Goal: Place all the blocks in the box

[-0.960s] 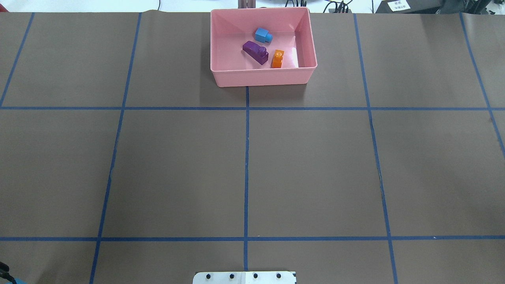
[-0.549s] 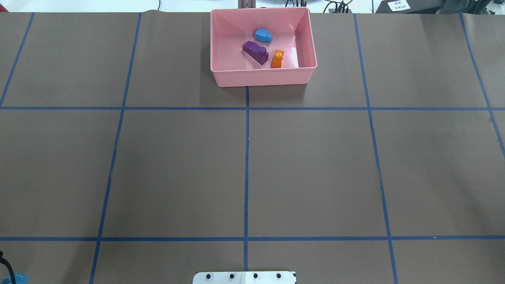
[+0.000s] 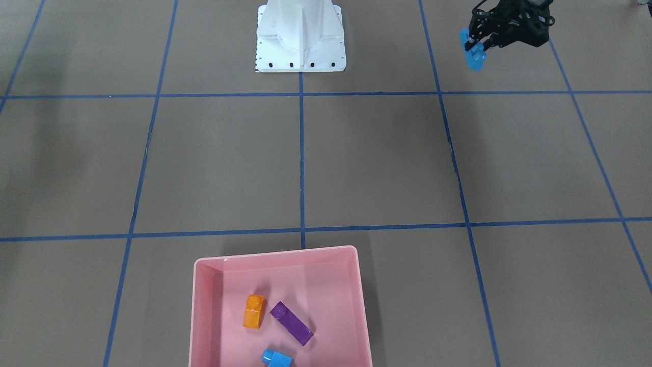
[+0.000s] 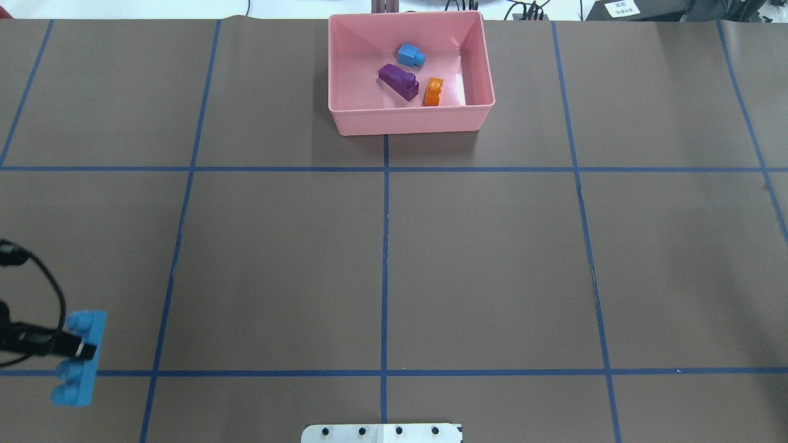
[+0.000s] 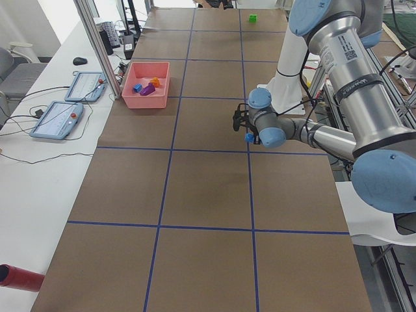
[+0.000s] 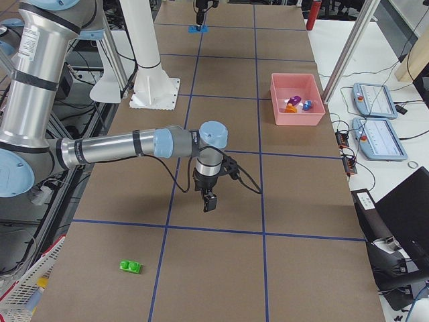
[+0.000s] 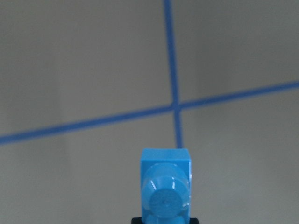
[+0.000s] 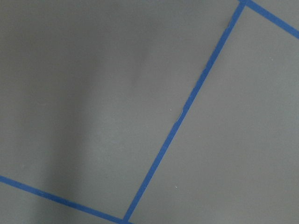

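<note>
Now, left gripper [image 4: 83, 352]: clamped across the long blue block [image 4: 75, 376], at the robot's near left.
Right gripper [image 6: 210, 201]: jaws wide open, empty.
Carry: I'd clear the box [image 4: 406, 121] wall (far centre), then release low.

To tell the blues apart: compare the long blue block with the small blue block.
The long blue block is much longer; the small blue block has one stud. The long one is held in the left gripper, outside the box; the small one lies inside it. Both are glossy blue.
</note>
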Controlling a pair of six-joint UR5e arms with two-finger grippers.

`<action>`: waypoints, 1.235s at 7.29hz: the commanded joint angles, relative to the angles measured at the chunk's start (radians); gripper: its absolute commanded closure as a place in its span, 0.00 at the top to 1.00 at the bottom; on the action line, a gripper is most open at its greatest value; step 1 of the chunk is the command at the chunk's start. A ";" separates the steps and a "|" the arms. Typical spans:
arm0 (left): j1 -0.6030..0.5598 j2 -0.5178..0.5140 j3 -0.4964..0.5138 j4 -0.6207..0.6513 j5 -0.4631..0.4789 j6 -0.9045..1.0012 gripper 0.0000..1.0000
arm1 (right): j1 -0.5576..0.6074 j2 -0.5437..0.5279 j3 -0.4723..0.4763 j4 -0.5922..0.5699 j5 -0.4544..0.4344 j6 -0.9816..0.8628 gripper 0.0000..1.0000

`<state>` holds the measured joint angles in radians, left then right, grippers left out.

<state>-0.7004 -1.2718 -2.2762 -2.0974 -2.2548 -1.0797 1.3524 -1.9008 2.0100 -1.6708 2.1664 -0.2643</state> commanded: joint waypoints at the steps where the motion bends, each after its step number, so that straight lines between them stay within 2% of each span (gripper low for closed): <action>1: -0.174 -0.345 0.053 0.361 -0.081 0.110 0.00 | 0.004 -0.102 -0.130 0.237 0.007 0.013 1.00; 4: -0.281 -0.646 0.278 0.448 -0.083 0.112 0.00 | 0.111 -0.243 -0.316 0.448 0.084 0.011 1.00; 6: -0.332 -0.777 0.406 0.456 -0.108 0.112 0.00 | 0.158 -0.297 -0.478 0.632 0.102 0.013 1.00; 7: -0.381 -0.822 0.452 0.462 -0.150 0.112 0.00 | 0.159 -0.290 -0.540 0.670 0.118 0.020 1.00; 9: -0.399 -0.831 0.463 0.464 -0.170 0.113 0.00 | 0.159 -0.290 -0.551 0.674 0.154 0.076 1.00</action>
<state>-1.0865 -2.0904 -1.8250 -1.6352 -2.4137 -0.9669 1.5099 -2.1914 1.4809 -1.0050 2.3049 -0.2125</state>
